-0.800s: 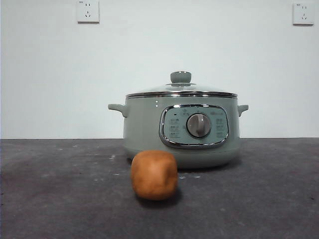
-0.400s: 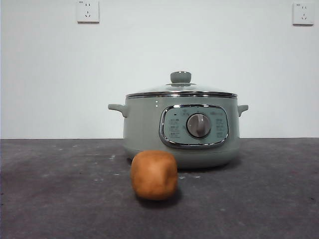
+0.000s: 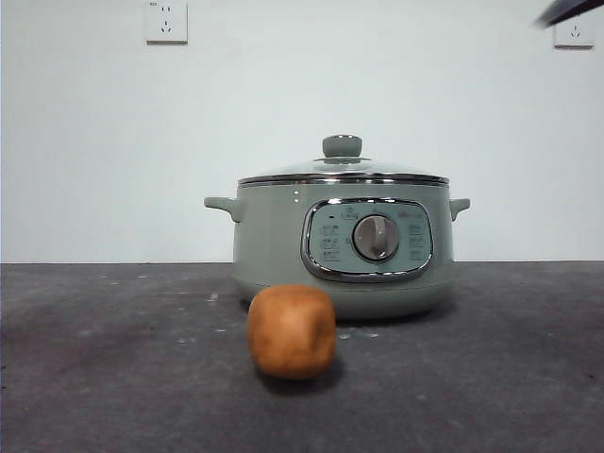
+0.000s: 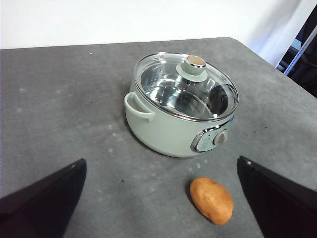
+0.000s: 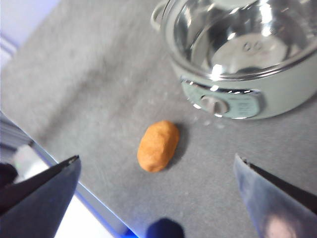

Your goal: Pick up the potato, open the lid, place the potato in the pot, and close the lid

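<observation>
The orange-brown potato (image 3: 292,332) lies on the dark table just in front of the pale green pot (image 3: 274,245). The glass lid (image 3: 342,172) sits shut on the pot, its green knob upright. In the left wrist view my left gripper (image 4: 158,201) hangs open, high above the table, with the potato (image 4: 212,200), the pot (image 4: 158,131) and the lid (image 4: 185,89) below it. The blurred right wrist view shows my right gripper (image 5: 156,193) open above the potato (image 5: 158,146), with the pot (image 5: 277,94) beyond. Neither gripper touches anything.
A black arm tip (image 3: 569,9) shows at the front view's top right corner. Two wall sockets (image 3: 166,21) sit high on the white wall. The table's near edge (image 5: 94,203) runs close to the potato in the right wrist view.
A black arm tip has come into the front view's top right corner. Potato, pot and lid have not moved.
</observation>
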Tool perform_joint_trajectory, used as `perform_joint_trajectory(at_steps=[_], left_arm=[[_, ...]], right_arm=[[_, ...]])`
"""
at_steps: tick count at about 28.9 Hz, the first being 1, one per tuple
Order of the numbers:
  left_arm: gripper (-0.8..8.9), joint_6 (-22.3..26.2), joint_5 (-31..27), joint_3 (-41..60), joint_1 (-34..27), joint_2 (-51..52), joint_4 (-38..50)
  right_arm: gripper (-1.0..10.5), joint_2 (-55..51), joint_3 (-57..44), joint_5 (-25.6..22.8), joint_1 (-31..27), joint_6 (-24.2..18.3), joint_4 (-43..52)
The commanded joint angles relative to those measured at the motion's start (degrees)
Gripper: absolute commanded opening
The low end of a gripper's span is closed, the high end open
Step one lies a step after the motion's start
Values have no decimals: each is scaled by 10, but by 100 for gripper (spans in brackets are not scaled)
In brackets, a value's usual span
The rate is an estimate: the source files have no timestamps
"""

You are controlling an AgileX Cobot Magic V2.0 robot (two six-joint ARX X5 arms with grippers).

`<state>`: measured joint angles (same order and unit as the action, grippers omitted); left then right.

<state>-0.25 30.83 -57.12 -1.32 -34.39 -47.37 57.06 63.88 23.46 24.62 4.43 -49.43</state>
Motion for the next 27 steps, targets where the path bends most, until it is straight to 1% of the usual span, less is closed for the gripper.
perform_joint_trajectory(at_steps=[1, 5, 11, 17, 20, 23, 24, 26, 27], left_arm=[[660, -2, 2, -4, 1, -1, 3], [660, -2, 2, -4, 1, -3, 3], [660, -2, 0, -4, 1, -3, 3], [660, -2, 0, -4, 2, -6, 3], [660, -2, 0, -4, 2, -7, 3], [660, -2, 1, -4, 2, -8, 3], [660, -2, 1, -4, 2, -8, 3], [660, -2, 1, -4, 2, -8, 3], [660, -2, 1, -4, 2, -9, 3]], right_arm=[[626, 43, 1, -52, 67, 33, 24], [626, 116, 1, -102, 138, 66, 63], [626, 223, 1, -170, 219, 110, 103], [626, 314, 1, -200, 261, 141, 135], [626, 361, 1, -226, 271, 165, 159], [624, 404, 1, -255, 271, 169, 170], [585, 416, 1, -255, 271, 169, 176], [422, 433, 1, -254, 271, 168, 191], [390, 437, 1, -250, 271, 168, 198]])
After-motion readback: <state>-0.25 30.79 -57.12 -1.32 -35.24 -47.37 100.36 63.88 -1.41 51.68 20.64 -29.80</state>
